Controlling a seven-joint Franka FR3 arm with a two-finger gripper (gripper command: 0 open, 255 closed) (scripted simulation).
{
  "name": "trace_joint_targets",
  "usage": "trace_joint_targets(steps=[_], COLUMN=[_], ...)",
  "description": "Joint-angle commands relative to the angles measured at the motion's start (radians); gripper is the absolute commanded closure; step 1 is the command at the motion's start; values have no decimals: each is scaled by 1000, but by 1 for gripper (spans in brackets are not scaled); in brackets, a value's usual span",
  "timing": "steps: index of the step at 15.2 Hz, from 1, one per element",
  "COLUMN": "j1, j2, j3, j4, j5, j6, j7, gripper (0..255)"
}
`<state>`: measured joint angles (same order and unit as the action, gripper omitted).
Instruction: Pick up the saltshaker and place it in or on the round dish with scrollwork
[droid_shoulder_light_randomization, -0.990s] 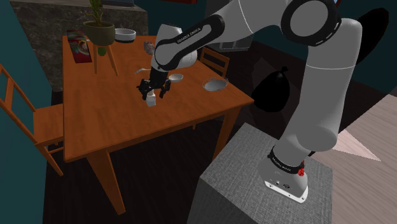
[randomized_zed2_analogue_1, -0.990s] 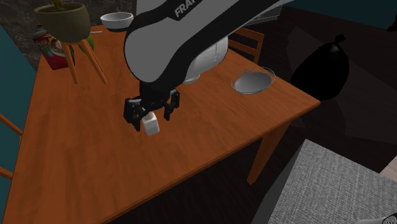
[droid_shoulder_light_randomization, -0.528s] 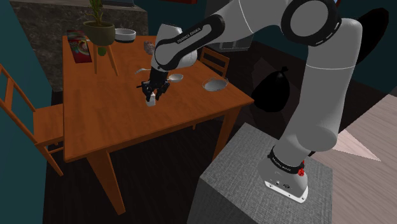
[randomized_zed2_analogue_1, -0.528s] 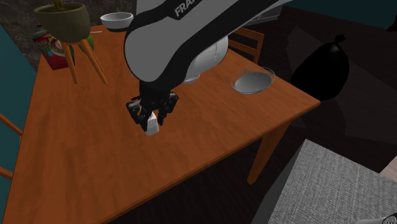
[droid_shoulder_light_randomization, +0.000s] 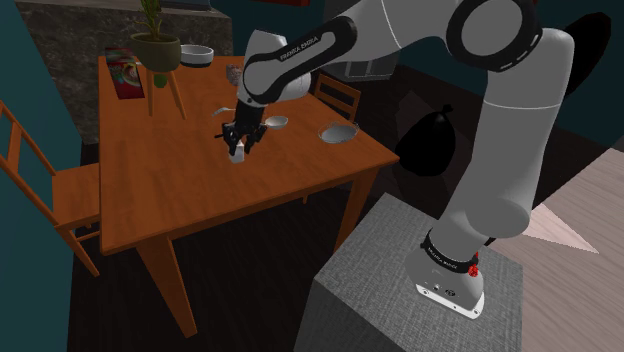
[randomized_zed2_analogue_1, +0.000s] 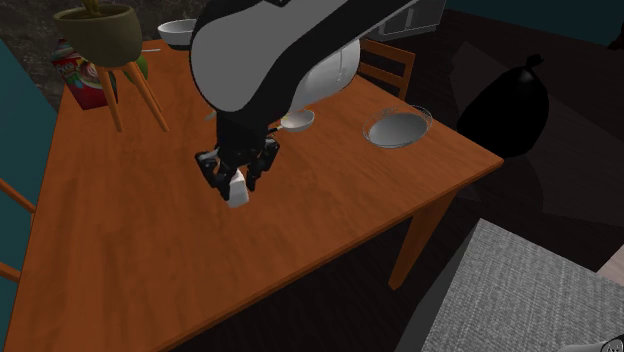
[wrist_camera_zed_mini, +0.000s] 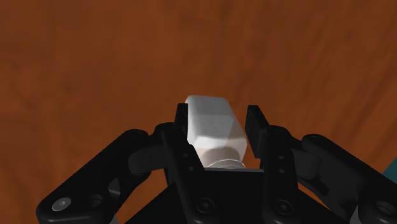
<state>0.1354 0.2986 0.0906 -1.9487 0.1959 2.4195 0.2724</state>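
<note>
My end effector is all black: two blocky fingers on rounded, glossy housings, with small round screw heads sunk in behind them. Just above it, a dark wrist band carries white lettering. Beyond that, my links are thick, smooth white tubes, broken by dark ring-shaped joints. Farthest from it, a black collar with small white print tops my white foot, beside a little red mark.

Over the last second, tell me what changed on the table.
The claw closed on the saltshaker, which it only straddled a second ago, and has lifted it slightly. The dish, plant pot and bowl stayed put.
</note>
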Motion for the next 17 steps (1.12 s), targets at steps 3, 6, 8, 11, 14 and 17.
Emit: trace_joint_targets(steps=[3,6,8,11,14,17], j1=[1,1,0,0,-1,-1], j2=[-29,-48,-60,-77,-92,-105], j3=[-1,-2,-3,-4,-5,-6], j4=[15,31,43,62,83,106], j5=[-5,-9,-11,-15,-18,-21], j6=[-44,-79,-102,-138,-173,-210], j7=[10,17,22,28,34,41], gripper=[255,255,255,255,255,255])
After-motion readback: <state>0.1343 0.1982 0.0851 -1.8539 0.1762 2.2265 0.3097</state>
